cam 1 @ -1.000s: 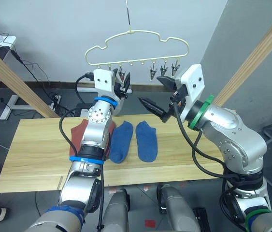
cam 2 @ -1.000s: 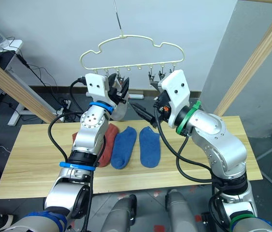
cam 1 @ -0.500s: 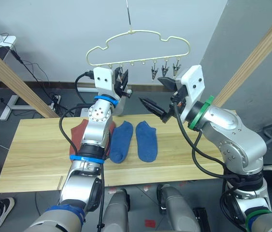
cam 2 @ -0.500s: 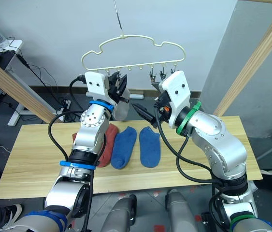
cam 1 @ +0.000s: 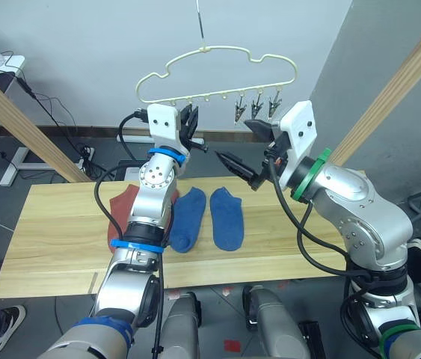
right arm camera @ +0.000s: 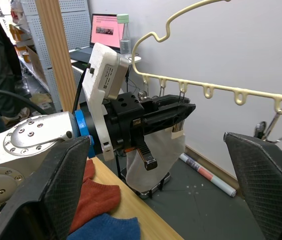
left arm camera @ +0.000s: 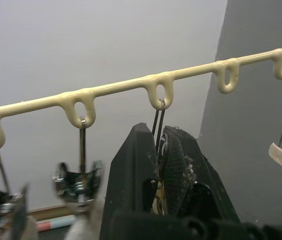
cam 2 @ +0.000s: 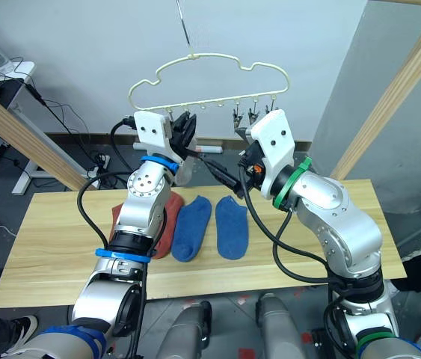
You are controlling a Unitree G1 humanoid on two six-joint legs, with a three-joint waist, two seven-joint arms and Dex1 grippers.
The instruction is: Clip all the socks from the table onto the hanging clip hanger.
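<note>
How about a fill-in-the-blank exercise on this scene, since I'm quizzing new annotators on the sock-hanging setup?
1. Two ___ socks lie side by side on the table.
2. The left gripper is shut on a metal clip, while the right gripper is ___.
3. The clip hanger hangs by a thin metal ___.
Missing words: blue; open; hook.
</note>
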